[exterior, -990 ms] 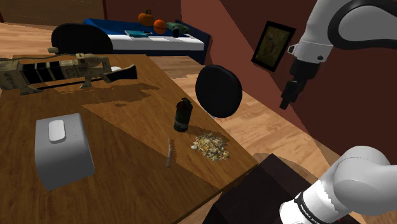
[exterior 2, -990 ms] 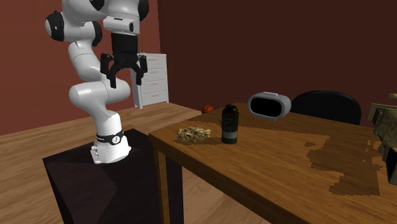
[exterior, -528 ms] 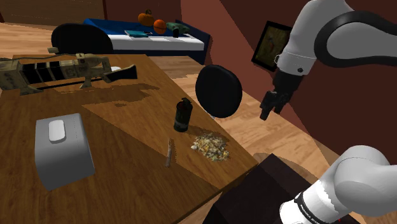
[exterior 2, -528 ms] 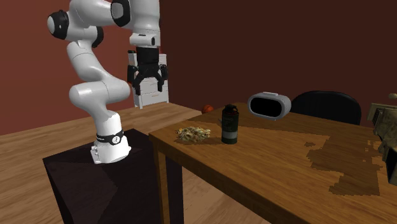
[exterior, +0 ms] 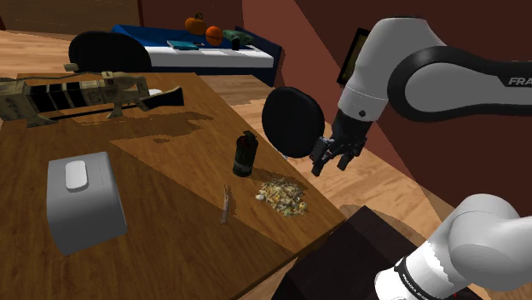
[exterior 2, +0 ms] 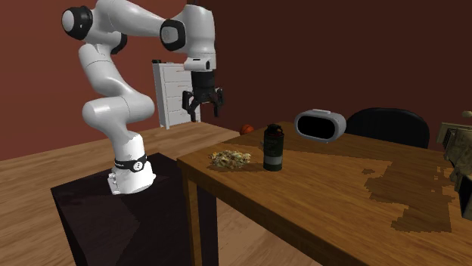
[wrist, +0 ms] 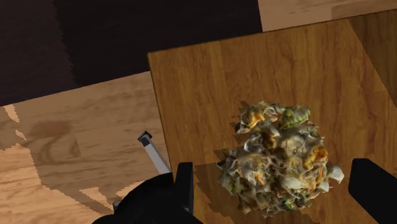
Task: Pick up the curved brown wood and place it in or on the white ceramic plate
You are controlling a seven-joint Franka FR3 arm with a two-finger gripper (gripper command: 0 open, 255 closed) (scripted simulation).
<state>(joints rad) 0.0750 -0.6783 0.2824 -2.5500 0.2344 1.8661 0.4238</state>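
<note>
Hand [exterior: 329,158] hung open over the mottled heap [exterior: 284,196]!
Spread wide, gripping nothing; the thin curved stick [exterior: 226,204] lay on the counter [exterior: 170,247] near that heap.

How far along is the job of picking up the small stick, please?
Nothing looks done yet: the stick lies on the table, untouched. In hand: the gripper hangs open and empty in the air, facing the mottled heap near the table's corner. Left: reaching the stick, grasping, lifting and placing it.
</note>
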